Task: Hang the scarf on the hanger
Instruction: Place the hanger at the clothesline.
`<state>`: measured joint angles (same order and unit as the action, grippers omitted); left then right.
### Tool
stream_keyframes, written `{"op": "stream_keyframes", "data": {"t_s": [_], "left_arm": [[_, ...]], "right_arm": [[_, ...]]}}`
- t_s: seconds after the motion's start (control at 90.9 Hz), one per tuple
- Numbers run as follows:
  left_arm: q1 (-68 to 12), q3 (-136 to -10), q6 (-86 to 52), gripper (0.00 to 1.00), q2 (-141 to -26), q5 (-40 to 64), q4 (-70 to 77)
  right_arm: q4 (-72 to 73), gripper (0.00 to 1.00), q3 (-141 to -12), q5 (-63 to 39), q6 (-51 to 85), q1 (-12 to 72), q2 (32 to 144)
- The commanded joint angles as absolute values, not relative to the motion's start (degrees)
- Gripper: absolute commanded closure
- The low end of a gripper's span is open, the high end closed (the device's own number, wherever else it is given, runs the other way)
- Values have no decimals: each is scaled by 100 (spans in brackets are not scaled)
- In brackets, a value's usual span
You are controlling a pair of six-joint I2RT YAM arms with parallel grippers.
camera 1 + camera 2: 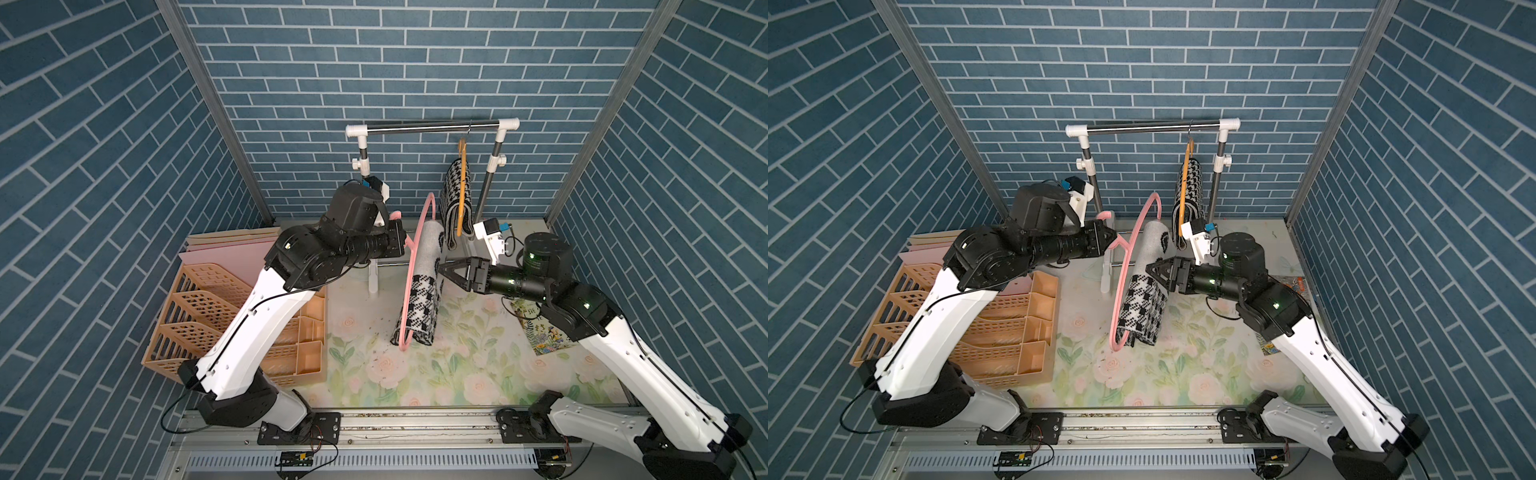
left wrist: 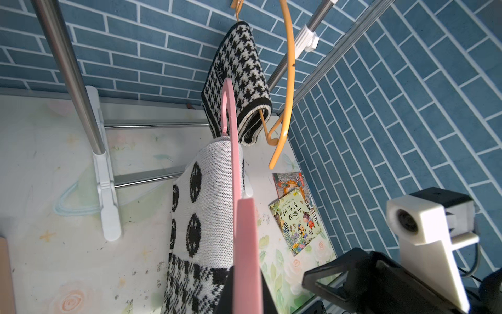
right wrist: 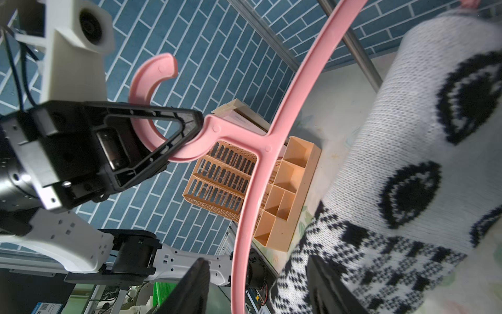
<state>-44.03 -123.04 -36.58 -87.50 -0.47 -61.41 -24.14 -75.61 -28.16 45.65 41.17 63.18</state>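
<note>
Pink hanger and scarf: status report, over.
Left gripper shut on pink plastic hanger at its hook. Right gripper open beside black-and-white knitted scarf, draped on that hanger. Orange hanger with houndstooth scarf on the metal rail behind.

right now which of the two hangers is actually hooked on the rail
The orange hanger, carrying a houndstooth scarf; the pink hanger is clamped by the left gripper.
</note>
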Motion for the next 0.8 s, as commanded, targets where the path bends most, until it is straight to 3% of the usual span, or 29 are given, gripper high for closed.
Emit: {"op": "stream_keyframes", "data": {"t_s": [0.0,0.187,0.792], "left_arm": [[-4347,-13030,-3585,100,-9102,-322,-6359],[-4235,-13810,-3533,100,-9647,-333,-6570],[-3947,-13391,-3498,100,-9507,-579,-6237]], "right_arm": [[-2346,39,-7979,-2915,4438,4255,6703],[-2567,39,-8485,-2713,4253,4423,7345],[-1810,41,-7354,-2197,4516,5621,7492]]}}
